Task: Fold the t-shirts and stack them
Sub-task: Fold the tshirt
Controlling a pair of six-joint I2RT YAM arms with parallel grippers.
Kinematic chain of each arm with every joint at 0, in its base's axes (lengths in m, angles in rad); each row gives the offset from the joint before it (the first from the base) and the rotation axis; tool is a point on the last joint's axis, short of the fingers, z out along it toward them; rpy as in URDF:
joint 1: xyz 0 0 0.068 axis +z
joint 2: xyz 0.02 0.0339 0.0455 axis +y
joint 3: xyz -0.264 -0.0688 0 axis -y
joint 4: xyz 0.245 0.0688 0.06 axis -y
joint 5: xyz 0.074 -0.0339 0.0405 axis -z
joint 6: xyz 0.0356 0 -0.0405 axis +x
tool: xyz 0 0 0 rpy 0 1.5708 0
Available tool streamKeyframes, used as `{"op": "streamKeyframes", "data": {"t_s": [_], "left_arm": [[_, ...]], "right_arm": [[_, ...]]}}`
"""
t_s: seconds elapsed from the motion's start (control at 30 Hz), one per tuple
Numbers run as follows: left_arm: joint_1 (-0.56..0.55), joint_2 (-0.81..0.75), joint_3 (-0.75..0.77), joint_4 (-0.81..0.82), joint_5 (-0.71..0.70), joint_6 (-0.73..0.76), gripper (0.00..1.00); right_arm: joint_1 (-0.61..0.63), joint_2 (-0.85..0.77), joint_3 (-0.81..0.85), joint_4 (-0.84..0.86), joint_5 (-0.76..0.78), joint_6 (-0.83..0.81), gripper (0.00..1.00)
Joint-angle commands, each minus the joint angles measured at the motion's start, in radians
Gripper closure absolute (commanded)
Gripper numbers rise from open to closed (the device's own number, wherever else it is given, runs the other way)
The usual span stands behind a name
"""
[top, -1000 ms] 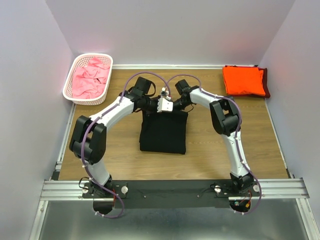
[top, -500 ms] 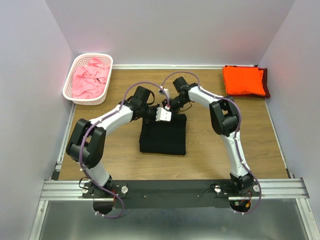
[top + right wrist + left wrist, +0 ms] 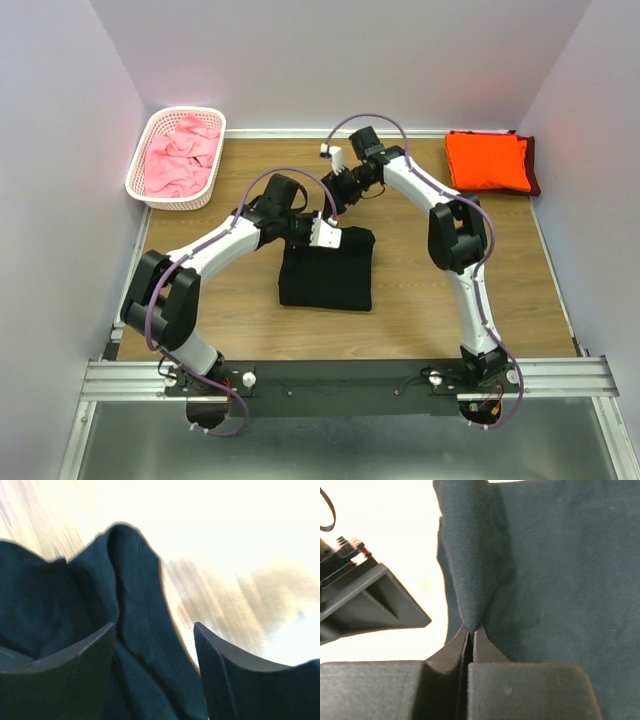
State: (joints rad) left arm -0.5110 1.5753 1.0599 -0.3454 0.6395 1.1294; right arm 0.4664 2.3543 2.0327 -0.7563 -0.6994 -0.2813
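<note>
A black t-shirt [image 3: 327, 270] lies folded in the middle of the table. My left gripper [image 3: 338, 237] is at its far edge, shut on a raised fold of the black cloth [image 3: 470, 580]; the left wrist view shows the jaws [image 3: 471, 629] pinched together on that fold. My right gripper [image 3: 335, 203] hovers just behind the same edge, open, with black cloth [image 3: 130, 580] lying loose below its spread fingers [image 3: 152, 630]. An orange t-shirt [image 3: 487, 160] lies folded at the back right on a maroon one [image 3: 534, 172]. Pink t-shirts [image 3: 182, 155] are heaped in the basket.
A white lattice basket [image 3: 150, 127] stands in the back left corner. Bare wooden table [image 3: 430, 290] lies to both sides of the black shirt. Walls close in the back and both sides.
My right gripper has opened, let go of the black cloth and drawn back toward the far side. My left gripper, still shut on the fold, has shifted slightly nearer.
</note>
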Motion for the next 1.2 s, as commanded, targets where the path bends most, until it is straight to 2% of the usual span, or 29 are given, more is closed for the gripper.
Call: {"op": "streamKeyframes", "data": {"t_s": [0.0,0.07,0.2,0.23,0.3,0.4,0.47,0.57,0.6,0.63,0.67,0.77,0.8,0.93,1.17], "left_arm": [[-0.004,0.037,0.064,0.016,-0.012,0.021,0.94],[0.003,0.087,0.107,0.022,-0.023,0.020,0.92],[0.051,0.202,0.207,0.014,-0.017,-0.023,0.73],[0.063,0.245,0.262,0.005,-0.020,-0.049,0.64],[0.106,0.275,0.339,-0.015,-0.011,-0.086,0.55],[0.179,0.269,0.374,0.012,0.035,-0.192,0.54],[0.203,0.232,0.374,0.011,0.063,-0.272,0.54],[0.210,0.158,0.319,0.016,0.124,-0.432,0.54],[0.213,0.126,0.277,0.020,0.153,-0.477,0.55],[0.212,0.126,0.252,0.026,0.181,-0.523,0.55],[0.212,0.103,0.229,0.054,0.228,-0.634,0.55],[0.212,0.098,0.122,0.156,0.297,-0.793,0.57],[0.213,0.103,0.071,0.189,0.310,-0.888,0.57],[0.223,0.176,0.014,0.333,0.348,-1.057,0.57],[0.313,0.430,0.153,0.393,0.313,-1.166,0.57]], "right_arm": [[-0.032,-0.053,0.079,-0.002,0.032,0.059,0.27],[-0.067,-0.053,0.109,0.000,0.046,0.079,0.21],[-0.159,-0.065,0.112,0.000,0.015,0.134,0.11],[-0.196,-0.088,0.101,0.000,-0.003,0.142,0.03],[-0.227,-0.118,0.051,0.000,-0.017,0.154,0.02],[-0.265,-0.211,-0.054,0.000,-0.034,0.139,0.02],[-0.272,-0.259,-0.110,0.000,-0.057,0.137,0.05],[-0.273,-0.367,-0.251,0.024,-0.152,0.165,0.20],[-0.272,-0.383,-0.337,0.037,-0.214,0.210,0.30],[-0.270,-0.398,-0.380,0.061,-0.215,0.243,0.34],[-0.264,-0.424,-0.426,0.113,-0.277,0.278,0.37],[-0.227,-0.444,-0.535,0.188,-0.295,0.332,0.42],[-0.219,-0.429,-0.546,0.198,-0.302,0.349,0.42],[-0.213,-0.331,-0.546,0.209,-0.327,0.357,0.43],[-0.227,-0.132,-0.473,0.212,-0.166,0.295,0.49]]}}
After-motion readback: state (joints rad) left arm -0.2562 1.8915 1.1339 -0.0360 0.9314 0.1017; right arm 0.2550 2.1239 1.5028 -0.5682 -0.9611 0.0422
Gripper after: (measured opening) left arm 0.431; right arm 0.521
